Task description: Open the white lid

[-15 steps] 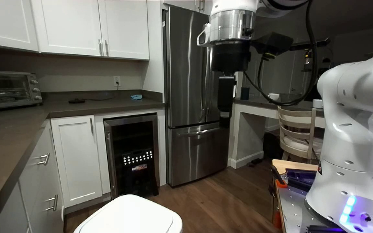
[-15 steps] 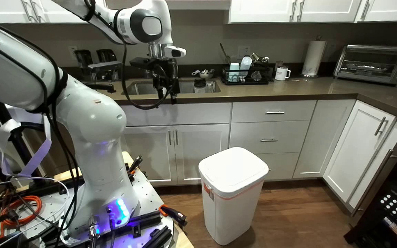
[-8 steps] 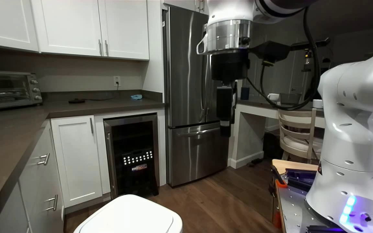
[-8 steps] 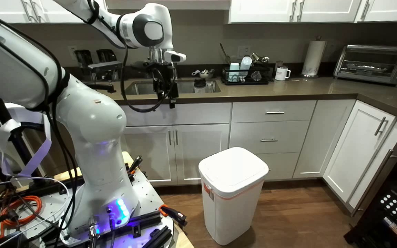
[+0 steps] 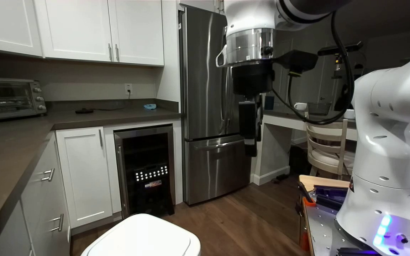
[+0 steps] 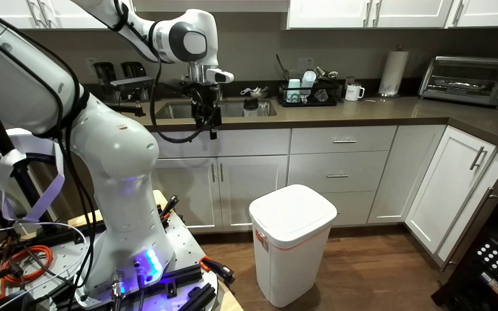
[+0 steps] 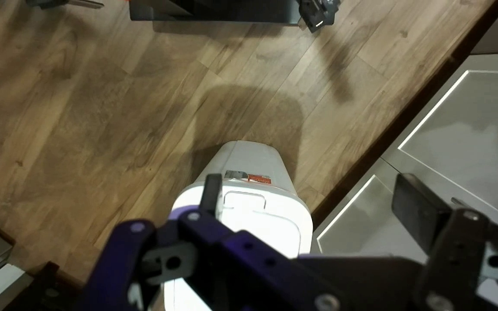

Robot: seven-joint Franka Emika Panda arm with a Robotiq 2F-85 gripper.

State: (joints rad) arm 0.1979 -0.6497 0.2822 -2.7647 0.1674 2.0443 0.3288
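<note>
Left side, in an exterior view: robot base [image 6: 121,259] on its worktable [image 6: 184,244]. Next rightward, the gripper [image 7: 313,202] hangs pointing down, seen against the counter [image 6: 339,114]. Wrist view gives its state: 2 fingers [image 7: 211,194] spread wide, nothing held between them.

Further right and lower, a white bin [image 6: 290,268] stands on the floor [image 6: 383,276]. The white lid [image 6: 293,212] lies on top of it, apparently fully seated. Gripper and lid well apart in both exterior views; no contact.

Key relation: lid lies below the gripper and, I judge, further out from the base. Its long axis appears to run outward from the end above the label [image 7: 259,179], which faces the base; the opposite end is out of sight in the wrist view. Across that view, the lid sits toward the fingertip at left, with the midpoint of the gap falling near the lid's right edge.

Judgement: approach step, opening not begun. Next move likely calls for descent plus an outward shift, so a finger can reach the rim. Risk: tips skidding on the flat top instead of catching an edge.

Far right: toaster oven [image 6: 469,80] on the counter.
</note>
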